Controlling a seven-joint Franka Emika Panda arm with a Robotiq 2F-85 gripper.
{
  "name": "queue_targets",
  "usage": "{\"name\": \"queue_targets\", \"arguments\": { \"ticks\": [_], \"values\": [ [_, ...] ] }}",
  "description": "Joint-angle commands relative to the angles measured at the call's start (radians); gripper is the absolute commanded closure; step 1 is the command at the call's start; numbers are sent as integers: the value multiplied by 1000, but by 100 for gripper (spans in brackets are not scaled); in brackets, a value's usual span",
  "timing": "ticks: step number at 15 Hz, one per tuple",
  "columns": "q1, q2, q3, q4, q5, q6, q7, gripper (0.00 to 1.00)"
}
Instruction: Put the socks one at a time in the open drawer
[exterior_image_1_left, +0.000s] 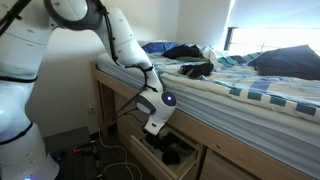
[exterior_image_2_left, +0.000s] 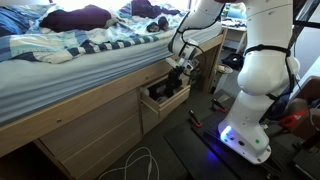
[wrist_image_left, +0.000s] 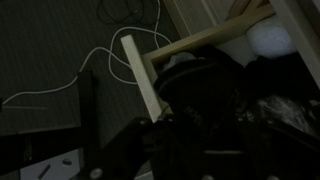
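In an exterior view the hand (exterior_image_1_left: 153, 127) hangs at the mouth of the open drawer (exterior_image_2_left: 160, 108). From the wrist the drawer's pale front edge runs from 12 toward 6 o'clock, with dark cloth (wrist_image_left: 195, 80) at its 3 o'clock. The fingers stand slightly open and hold a dark sock.

I judge this to be the drop: sink between the drawer walls and let go low. Room is tight, since the bed frame (exterior_image_1_left: 240, 140) overhangs at 12 o'clock and cables (wrist_image_left: 110, 50) trail across the floor. Farther off, dark socks (exterior_image_1_left: 195, 68) lie on the mattress (exterior_image_1_left: 260, 95).
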Motion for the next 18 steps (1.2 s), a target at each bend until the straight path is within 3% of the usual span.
{"name": "queue_targets", "arguments": {
  "ticks": [1, 10, 11, 18],
  "values": [
    [1, 15, 11, 21, 29, 20, 2, 93],
    [9, 24, -1, 29, 5, 14, 31, 92],
    [0, 22, 0, 24, -1, 4, 3, 72],
    [1, 27, 0, 24, 0, 4, 3, 72]
  ]
}}
